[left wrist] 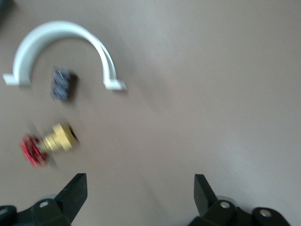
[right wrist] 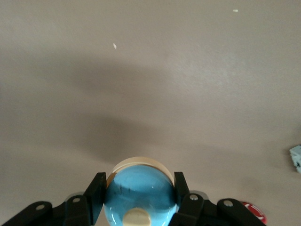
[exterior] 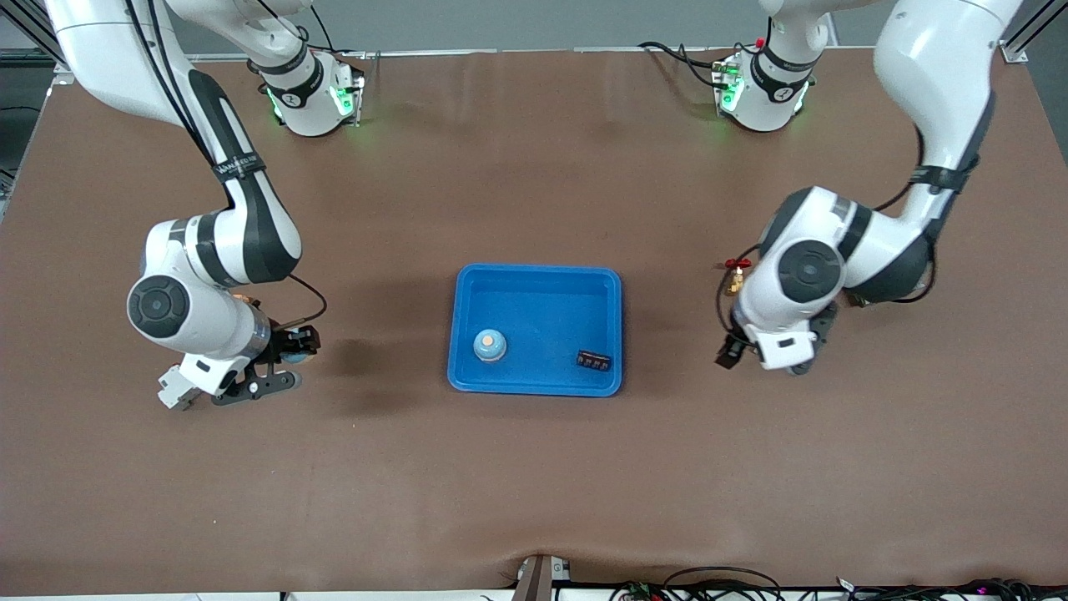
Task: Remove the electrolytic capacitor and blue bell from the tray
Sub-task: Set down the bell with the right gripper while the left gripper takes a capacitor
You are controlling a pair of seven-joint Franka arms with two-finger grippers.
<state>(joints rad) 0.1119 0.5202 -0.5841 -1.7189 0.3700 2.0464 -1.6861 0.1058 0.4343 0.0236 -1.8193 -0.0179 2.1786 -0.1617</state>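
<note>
A blue bell (right wrist: 141,195) with a cream button sits between the fingers of my right gripper (right wrist: 138,183), which is shut on it. In the front view this gripper (exterior: 284,361) hangs well above bare table toward the right arm's end, beside the blue tray (exterior: 538,280). In the tray lie another blue bell (exterior: 490,345) with a cream button and a black capacitor (exterior: 594,361). My left gripper (left wrist: 139,183) is open with nothing between its fingers. It hovers (exterior: 763,361) over the table toward the left arm's end.
A brass valve with a red handle (left wrist: 51,141) lies near the left gripper, also seen from the front (exterior: 734,275). Beside it are a small dark ridged part (left wrist: 63,84) and a white arch-shaped piece (left wrist: 63,35). A red object (right wrist: 254,217) shows under the right gripper.
</note>
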